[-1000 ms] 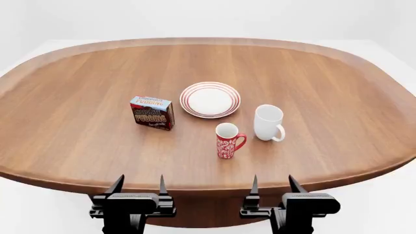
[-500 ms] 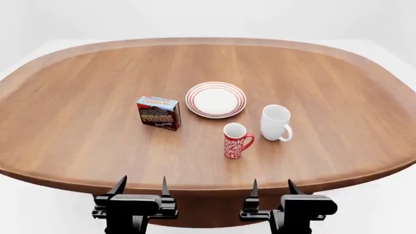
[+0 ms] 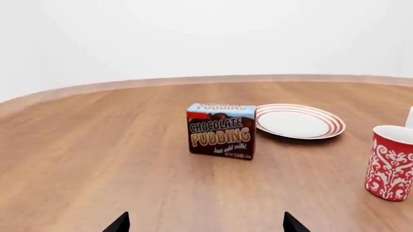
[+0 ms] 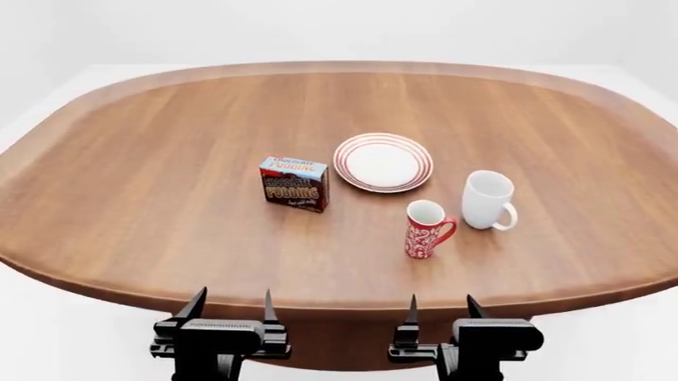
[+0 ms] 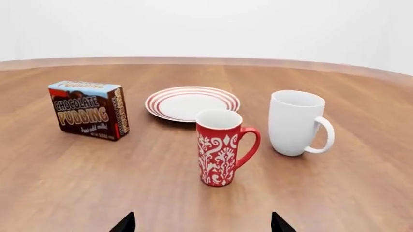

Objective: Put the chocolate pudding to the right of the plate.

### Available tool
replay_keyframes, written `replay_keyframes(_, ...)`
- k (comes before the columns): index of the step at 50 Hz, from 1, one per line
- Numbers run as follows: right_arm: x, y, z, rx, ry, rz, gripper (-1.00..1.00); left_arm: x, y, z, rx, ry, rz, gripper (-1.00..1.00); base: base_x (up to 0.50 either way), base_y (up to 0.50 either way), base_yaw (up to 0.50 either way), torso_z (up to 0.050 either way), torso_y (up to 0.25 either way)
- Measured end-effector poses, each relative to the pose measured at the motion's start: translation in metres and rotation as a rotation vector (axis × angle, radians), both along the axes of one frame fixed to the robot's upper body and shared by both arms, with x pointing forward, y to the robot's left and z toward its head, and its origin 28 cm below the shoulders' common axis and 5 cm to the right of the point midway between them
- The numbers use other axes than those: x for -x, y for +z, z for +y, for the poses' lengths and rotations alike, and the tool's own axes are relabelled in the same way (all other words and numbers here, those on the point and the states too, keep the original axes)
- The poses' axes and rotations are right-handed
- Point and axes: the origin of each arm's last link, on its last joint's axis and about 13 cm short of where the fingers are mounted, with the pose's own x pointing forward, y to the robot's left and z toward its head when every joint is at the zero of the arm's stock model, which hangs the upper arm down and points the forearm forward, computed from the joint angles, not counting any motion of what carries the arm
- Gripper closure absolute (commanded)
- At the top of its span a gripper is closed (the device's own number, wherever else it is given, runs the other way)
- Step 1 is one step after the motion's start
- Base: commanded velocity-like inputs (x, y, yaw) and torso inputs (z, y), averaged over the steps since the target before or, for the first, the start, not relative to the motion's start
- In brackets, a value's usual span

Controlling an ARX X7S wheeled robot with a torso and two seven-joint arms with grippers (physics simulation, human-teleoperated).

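The chocolate pudding (image 4: 294, 183) is a small brown and red carton with a light blue top. It stands upright on the table just left of the plate (image 4: 383, 162), a white plate with red rings. It also shows in the left wrist view (image 3: 221, 130) and the right wrist view (image 5: 89, 109), as does the plate (image 3: 299, 121) (image 5: 191, 103). My left gripper (image 4: 230, 303) and right gripper (image 4: 441, 306) are open and empty, held low at the table's near edge, well short of the carton.
A red patterned mug (image 4: 426, 228) stands in front of the plate, and a plain white mug (image 4: 487, 200) stands to its right. Both also show in the right wrist view (image 5: 221, 153) (image 5: 297, 123). The wooden table (image 4: 148, 159) is oval with a raised rim.
The view has shifted: the carton, plate and mugs all appear farther right in the head view than before. Both grippers stay open at the near edge.
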Motion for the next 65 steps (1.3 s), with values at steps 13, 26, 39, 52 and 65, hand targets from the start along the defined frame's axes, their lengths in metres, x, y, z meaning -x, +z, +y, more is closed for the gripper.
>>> replay_keyframes(13,0.0,0.001,0.001,-0.006,0.006,0.006,-1.0,0.0,0.0,0.001,-0.003,0.001,0.001,-1.0,0.0,0.0,0.0,0.0,0.0)
replay_keyframes(26,-0.014,0.054,-0.006,-0.041,0.021,0.008,-1.0,-0.019,0.048,0.003,0.014,-0.014,0.019,-1.0,0.0,0.0,0.0,0.0,0.0)
replay_keyframes(39,-0.037,0.144,-0.015,-0.035,0.085,-0.024,-1.0,-0.043,0.133,0.007,0.022,-0.049,-0.026,-1.0,0.0,0.0,0.0,0.0,0.0)
replay_keyframes(52,-0.036,0.173,-0.018,-0.009,0.115,-0.047,-1.0,-0.046,0.159,0.008,0.004,-0.064,-0.055,-1.0,0.26,0.0,0.0,0.0,0.0)
replay_keyframes(65,-0.036,0.178,-0.019,-0.007,0.13,-0.05,-1.0,-0.047,0.163,0.009,-0.008,-0.064,-0.067,-1.0,0.5,0.0,0.0,0.0,0.0)
